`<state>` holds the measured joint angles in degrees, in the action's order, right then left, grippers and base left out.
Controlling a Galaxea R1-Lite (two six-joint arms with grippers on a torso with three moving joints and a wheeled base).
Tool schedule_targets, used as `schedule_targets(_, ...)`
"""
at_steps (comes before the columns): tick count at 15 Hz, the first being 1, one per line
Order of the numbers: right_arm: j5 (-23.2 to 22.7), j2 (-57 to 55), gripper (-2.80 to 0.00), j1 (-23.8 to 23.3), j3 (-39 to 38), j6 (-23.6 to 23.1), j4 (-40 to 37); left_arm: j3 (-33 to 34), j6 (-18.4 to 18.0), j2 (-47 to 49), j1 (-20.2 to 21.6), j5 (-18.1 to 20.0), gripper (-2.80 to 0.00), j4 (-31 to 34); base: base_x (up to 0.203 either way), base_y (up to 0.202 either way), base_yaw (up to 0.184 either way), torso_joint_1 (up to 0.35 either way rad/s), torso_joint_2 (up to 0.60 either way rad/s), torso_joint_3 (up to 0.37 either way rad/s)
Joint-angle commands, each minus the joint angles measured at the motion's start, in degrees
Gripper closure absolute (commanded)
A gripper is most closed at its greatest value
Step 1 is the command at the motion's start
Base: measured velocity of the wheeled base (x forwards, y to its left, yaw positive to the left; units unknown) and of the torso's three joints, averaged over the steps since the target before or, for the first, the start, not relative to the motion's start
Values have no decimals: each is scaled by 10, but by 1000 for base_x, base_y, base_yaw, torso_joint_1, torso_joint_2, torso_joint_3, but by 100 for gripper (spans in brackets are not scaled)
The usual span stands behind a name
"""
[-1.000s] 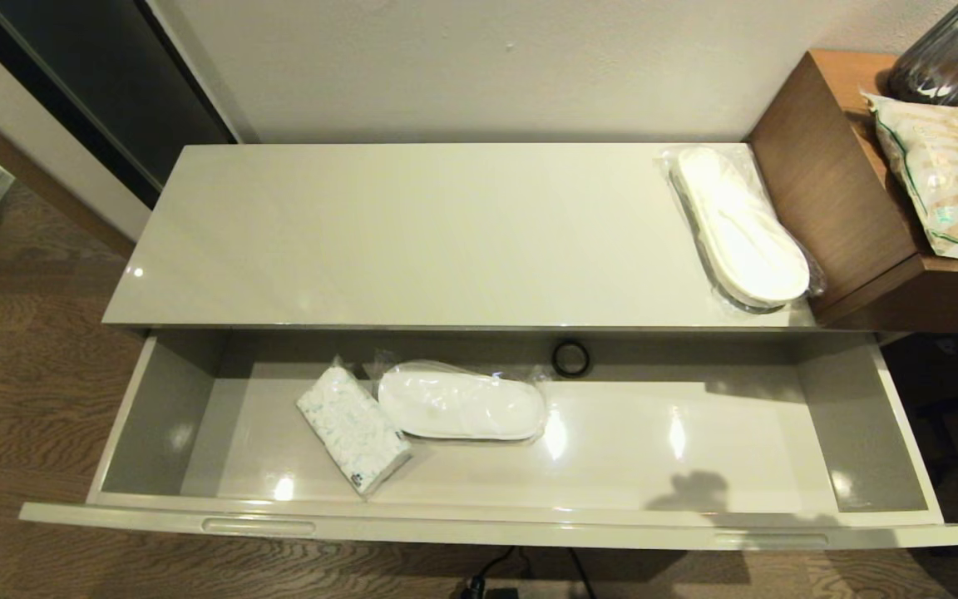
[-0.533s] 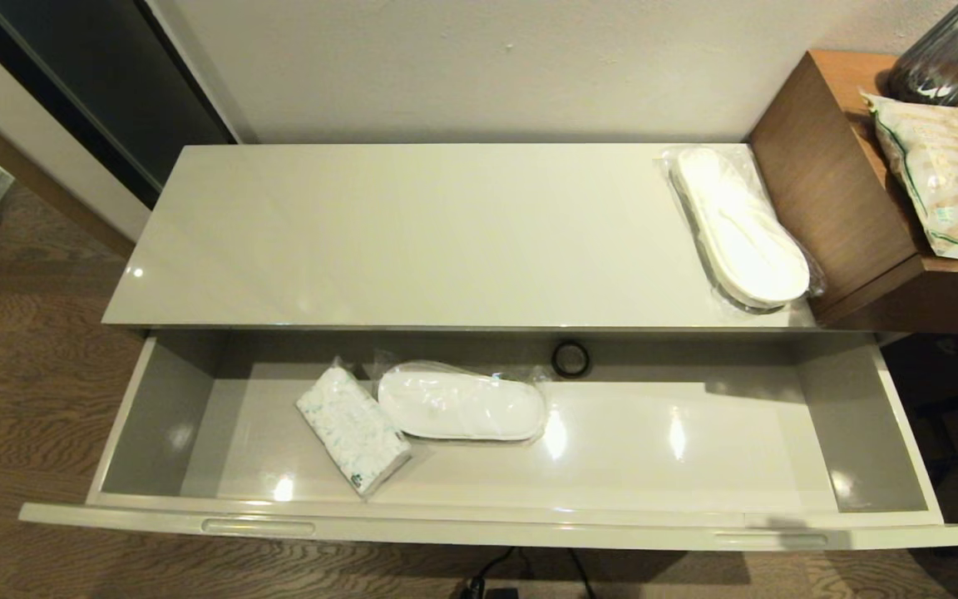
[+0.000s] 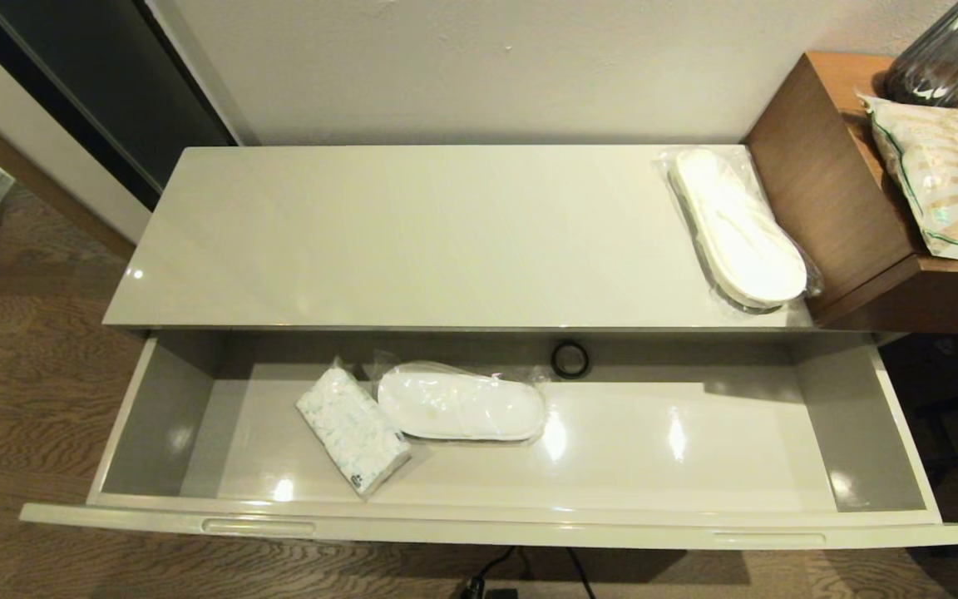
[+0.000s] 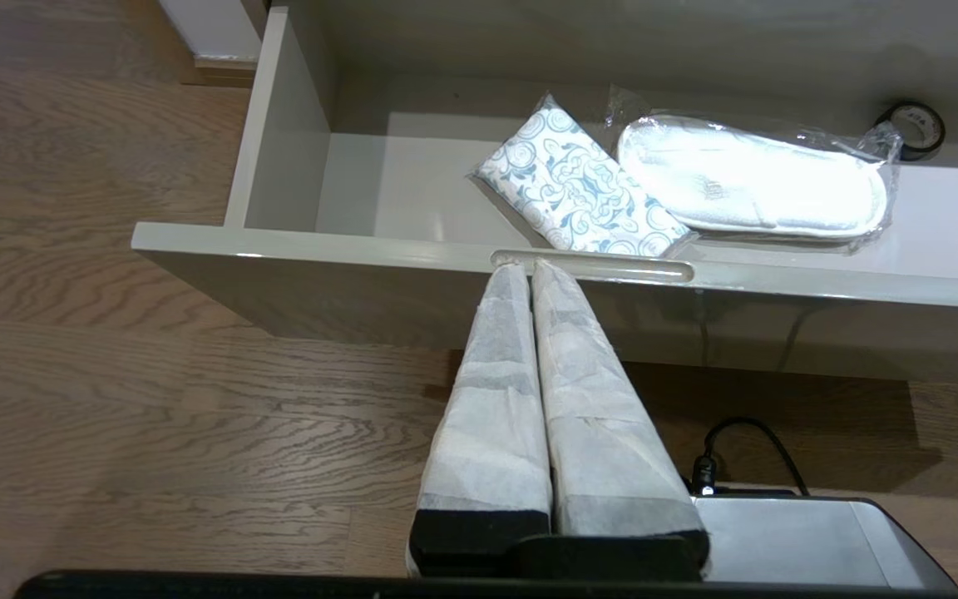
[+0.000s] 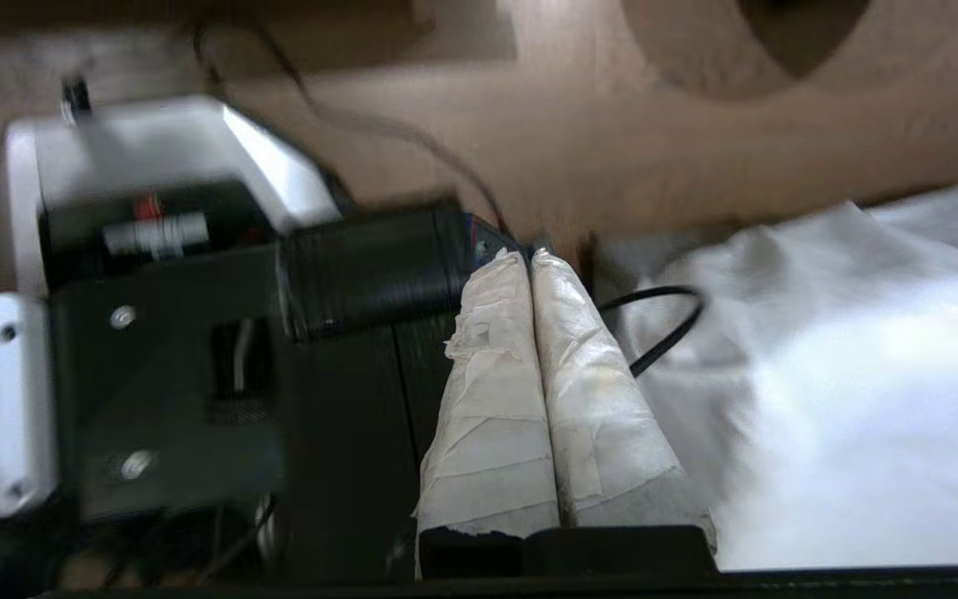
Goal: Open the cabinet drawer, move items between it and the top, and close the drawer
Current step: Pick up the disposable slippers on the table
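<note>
The cabinet drawer (image 3: 479, 527) stands pulled fully out. One wrapped white slipper pair (image 3: 461, 403) lies inside it, left of centre, near the back wall. A second wrapped pair (image 3: 741, 229) lies on the top (image 3: 412, 241) at its right end, against the brown side table. Neither gripper shows in the head view. In the left wrist view my left gripper (image 4: 526, 268) is shut and empty, its tips in front of the drawer's left recessed slot (image 4: 612, 268), with the slipper pair (image 4: 749, 187) beyond. My right gripper (image 5: 526, 256) is shut and empty, low beside the robot base.
A patterned tissue pack (image 3: 353, 428) lies in the drawer touching the slipper pair's left end, and a black tape roll (image 3: 570, 359) sits at the back wall. The brown side table (image 3: 828, 191) holds a snack bag (image 3: 949, 179) and a dark vase (image 3: 949, 54). A cable (image 4: 745, 449) runs across the floor below the drawer.
A shadow that lay on the drawer's right front part has slid off and gone. The drawer, both slipper pairs and the tissue pack have not moved.
</note>
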<state>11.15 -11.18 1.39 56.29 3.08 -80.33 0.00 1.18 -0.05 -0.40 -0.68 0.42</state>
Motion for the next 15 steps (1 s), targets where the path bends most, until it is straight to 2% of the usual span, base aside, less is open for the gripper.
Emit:
schedule_targets(1,-5,119,0,-12,-33,8,42,0,0,0,0,0,0,0,0,0,0,0,0,0)
schedule_targets(3,-10,114,0,-16,-84,12,161,0,0,0,1,0,0,0,0,0,0,0,0,0)
schedule_targets(6,-30,113,0,-17,-205,-6,430,0,0,0,1,0,0,0,0,0,0,0,0,0)
schedule_targets(8,-60,113,0,-17,-328,-49,590,0,0,1,1,0,0,0,0,0,0,0,0,0)
schedule_targets(11,-86,113,0,-17,-524,-85,778,0,0,1,1,0,0,0,0,0,0,0,0,0)
schedule_targets(13,-105,112,0,-17,-570,-78,784,0,0,1,1,0,0,0,0,0,0,0,0,0)
schedule_targets(15,-118,110,0,-17,-548,-61,766,0,0,0,1,0,0,0,0,0,0,0,0,0)
